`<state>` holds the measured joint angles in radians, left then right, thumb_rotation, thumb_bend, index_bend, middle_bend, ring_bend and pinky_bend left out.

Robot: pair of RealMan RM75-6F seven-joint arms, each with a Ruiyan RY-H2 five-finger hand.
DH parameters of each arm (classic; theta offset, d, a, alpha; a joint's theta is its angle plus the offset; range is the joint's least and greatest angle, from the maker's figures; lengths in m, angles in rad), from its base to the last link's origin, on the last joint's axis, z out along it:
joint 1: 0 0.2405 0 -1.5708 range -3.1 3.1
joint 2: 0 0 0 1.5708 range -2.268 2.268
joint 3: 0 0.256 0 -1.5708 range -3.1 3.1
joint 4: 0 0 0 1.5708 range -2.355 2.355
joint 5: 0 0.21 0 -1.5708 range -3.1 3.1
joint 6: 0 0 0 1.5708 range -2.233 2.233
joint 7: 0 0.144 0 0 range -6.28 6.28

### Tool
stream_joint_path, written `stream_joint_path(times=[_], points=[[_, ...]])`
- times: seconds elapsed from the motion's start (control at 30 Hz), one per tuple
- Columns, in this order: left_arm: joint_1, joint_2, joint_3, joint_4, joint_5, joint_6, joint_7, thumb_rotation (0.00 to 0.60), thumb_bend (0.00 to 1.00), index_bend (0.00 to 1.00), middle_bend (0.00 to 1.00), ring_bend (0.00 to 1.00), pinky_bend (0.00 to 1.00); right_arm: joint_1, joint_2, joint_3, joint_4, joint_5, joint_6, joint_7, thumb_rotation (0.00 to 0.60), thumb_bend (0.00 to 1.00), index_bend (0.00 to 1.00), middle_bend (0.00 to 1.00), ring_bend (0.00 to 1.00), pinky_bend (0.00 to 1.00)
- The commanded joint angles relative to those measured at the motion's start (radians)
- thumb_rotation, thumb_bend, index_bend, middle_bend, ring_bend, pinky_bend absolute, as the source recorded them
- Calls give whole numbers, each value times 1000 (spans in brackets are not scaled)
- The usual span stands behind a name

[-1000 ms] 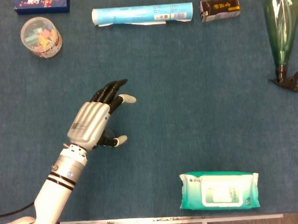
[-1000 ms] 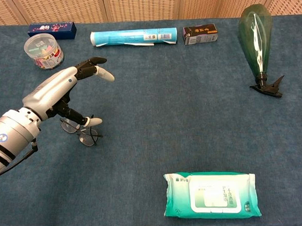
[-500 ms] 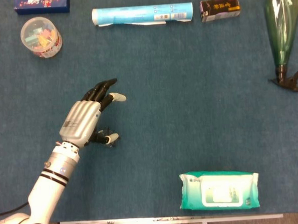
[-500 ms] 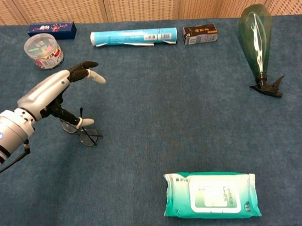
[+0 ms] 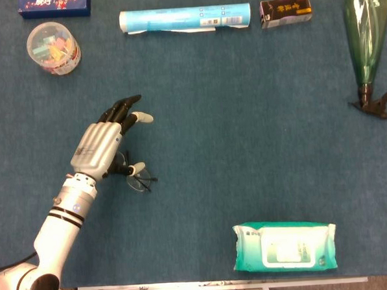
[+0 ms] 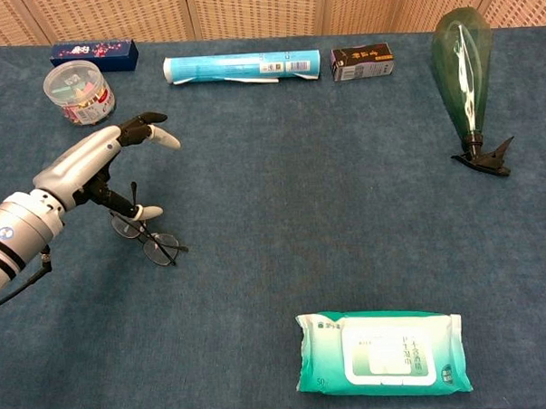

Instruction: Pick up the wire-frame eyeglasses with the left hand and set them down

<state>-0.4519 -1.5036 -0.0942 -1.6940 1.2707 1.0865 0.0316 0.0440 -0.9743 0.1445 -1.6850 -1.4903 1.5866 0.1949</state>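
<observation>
Head view: at the upper left, a clear round tub [image 5: 53, 48] holds small coloured pieces, too small to identify. The left hand [image 5: 106, 144] sits left of centre with fingers spread, gripping nothing; it covers most of the wire-frame eyeglasses [image 5: 139, 179], of which only one lens shows by the thumb, on the blue tabletop [image 5: 244, 116]. A wet-wipes pack [image 5: 284, 245] lies at the lower right.

Chest view: the eyeglasses [image 6: 148, 237] rest on the tabletop just beneath the open left hand [image 6: 90, 167]; whether the thumb touches them is unclear. The tub [image 6: 79, 92] stands at the upper left. The right hand appears nowhere.
</observation>
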Motion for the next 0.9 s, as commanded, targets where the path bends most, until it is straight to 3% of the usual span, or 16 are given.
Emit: stream_joint_path(times=[0.03,0.9], points=[[-6,-7,-1,29,0,-12,-16,600,15,244,66,31,107,0,0,0,0,0,0,-1,600,506,644,474,293,429],[-17,-79,16,200,17,-55,-100,600,15,240,61,31,107,-1,0,-3,0,-5,2,-4,600,507,644,474,293,429]])
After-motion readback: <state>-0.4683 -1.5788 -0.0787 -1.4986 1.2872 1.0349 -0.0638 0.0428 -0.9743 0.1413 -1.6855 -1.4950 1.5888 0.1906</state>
